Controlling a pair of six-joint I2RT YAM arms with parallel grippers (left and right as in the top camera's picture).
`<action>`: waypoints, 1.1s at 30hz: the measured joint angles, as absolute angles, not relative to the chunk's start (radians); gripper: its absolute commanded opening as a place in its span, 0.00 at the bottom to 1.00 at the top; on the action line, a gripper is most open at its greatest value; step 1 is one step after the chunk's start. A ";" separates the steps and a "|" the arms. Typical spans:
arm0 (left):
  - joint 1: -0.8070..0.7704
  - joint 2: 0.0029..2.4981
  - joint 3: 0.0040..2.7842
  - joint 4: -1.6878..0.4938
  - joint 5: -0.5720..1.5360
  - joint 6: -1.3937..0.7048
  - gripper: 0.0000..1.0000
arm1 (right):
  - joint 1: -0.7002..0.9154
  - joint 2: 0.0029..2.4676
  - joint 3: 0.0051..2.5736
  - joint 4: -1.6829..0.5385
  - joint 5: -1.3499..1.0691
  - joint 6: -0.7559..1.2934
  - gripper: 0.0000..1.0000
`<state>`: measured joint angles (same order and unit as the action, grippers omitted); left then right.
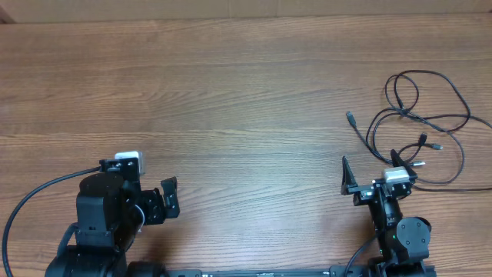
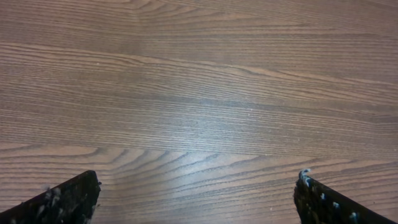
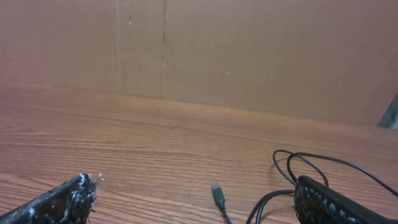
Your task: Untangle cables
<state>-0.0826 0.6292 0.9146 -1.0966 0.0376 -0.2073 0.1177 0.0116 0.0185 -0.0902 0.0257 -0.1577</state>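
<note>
Cables (image 1: 421, 119) lie in one loose black tangle at the far right of the wood-grain surface (image 1: 246, 100), their loops crossing one another and one strand reaching the right edge of the overhead view. The surface fills that whole view, and a brown panel (image 3: 249, 50) stands upright along its far edge in the right wrist view. The left arm (image 1: 104, 219) sits at the near left, well apart from the tangle. The right arm (image 1: 396, 223) sits at the near right, just below the tangle. The left tool (image 1: 169, 198) is spread wide over bare wood (its wrist view shows plain grain between the two dark finger ends). The right tool (image 1: 370, 165) is likewise spread wide and grips nothing. Its right finger (image 3: 329, 205) overlaps the nearest strands at the tangle's near edge, though I cannot tell whether it touches them. A dark plug (image 3: 217, 194) on a free cable end lies flat on the wood ahead of the right tool's gap, nearer the right finger. A small silver-tipped plug (image 1: 419, 163) lies inside the tangle, just beside that finger.
</note>
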 measured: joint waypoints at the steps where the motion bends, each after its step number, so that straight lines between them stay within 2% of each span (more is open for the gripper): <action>1: -0.083 0.629 0.915 -1.096 0.038 -0.207 1.00 | 0.118 0.012 0.019 -0.090 0.026 -0.159 1.00; 21: -0.083 0.625 0.913 -1.100 0.037 -0.207 1.00 | 0.118 0.012 0.019 -0.090 0.026 -0.159 1.00; 27: -0.049 0.479 0.799 -0.890 0.037 -0.158 1.00 | 0.118 0.012 0.019 -0.091 0.026 -0.159 1.00; 33: -0.037 0.260 0.509 -0.626 0.038 -0.131 1.00 | 0.118 0.011 0.019 -0.090 0.026 -0.158 1.00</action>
<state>-0.0368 0.2604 0.5095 -0.6258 0.0380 -0.1307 0.1177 0.0113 0.0185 -0.0902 0.0257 -0.1581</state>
